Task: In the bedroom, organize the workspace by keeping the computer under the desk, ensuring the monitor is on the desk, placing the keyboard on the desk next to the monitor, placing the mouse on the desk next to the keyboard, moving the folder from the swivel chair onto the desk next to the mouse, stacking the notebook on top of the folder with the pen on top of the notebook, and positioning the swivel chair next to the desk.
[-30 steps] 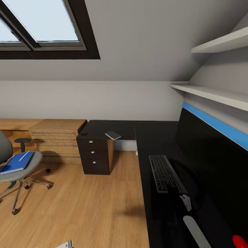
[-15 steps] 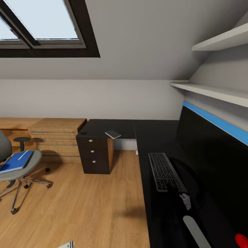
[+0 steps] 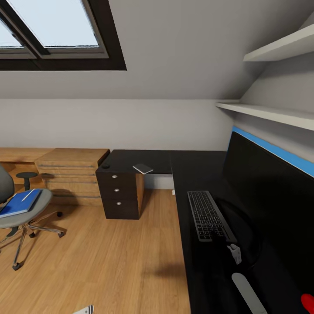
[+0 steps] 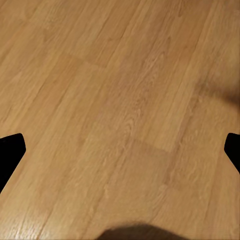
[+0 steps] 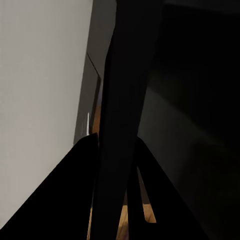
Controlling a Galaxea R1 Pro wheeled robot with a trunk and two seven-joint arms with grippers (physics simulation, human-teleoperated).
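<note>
The whole head view has slid a touch over the last second, so that is my head or body tilting, not the things moving. My left claw [image 4: 121,150] hangs wide open over bare wood floor. The swivel chair [image 3: 26,209], with the folder [image 3: 18,203] and pen [image 3: 29,195] on its seat, stands well ahead of that claw and off to its left. The notebook [image 3: 143,168] and mouse [image 3: 105,167] lie on the desk [image 3: 192,174], far ahead of it. The keyboard [image 3: 208,216] lies beside the monitor [image 3: 270,196]. My right claw [image 5: 116,150] is close against a dark slab; I cannot tell its grip. I judge the chair is next.
</note>
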